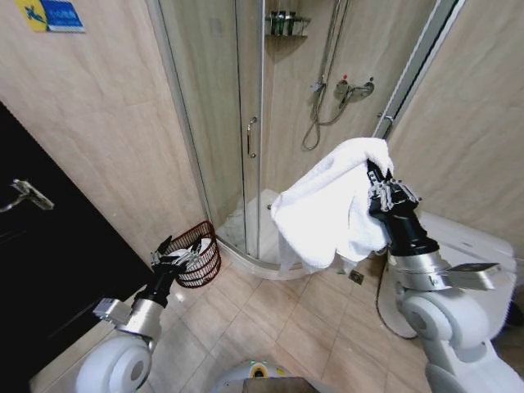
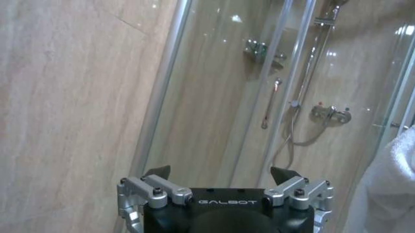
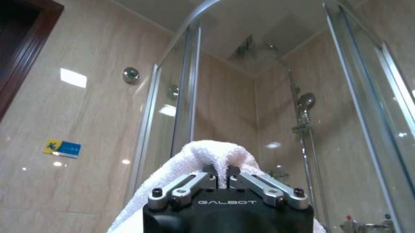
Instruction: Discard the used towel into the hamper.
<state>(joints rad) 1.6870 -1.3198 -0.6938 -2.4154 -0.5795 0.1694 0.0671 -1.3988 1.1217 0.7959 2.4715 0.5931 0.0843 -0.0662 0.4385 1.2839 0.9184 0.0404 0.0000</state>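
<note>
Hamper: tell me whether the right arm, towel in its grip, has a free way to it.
Probably yes. The right gripper holds the towel high; bare floor tiles lie between it and the hamper. The open left gripper sits well above the rim.

white towel [image 1: 327,209]; reddish-brown open-weave hamper [image 1: 199,255]

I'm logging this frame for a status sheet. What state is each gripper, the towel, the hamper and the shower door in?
right gripper: shut on the towel, raised in front of the shower.
towel: white, hanging bunched from the right gripper, off the floor.
left gripper: open, empty, raised well above the hamper.
hamper: upright on the floor; something white inside.
shower door: open.
</note>
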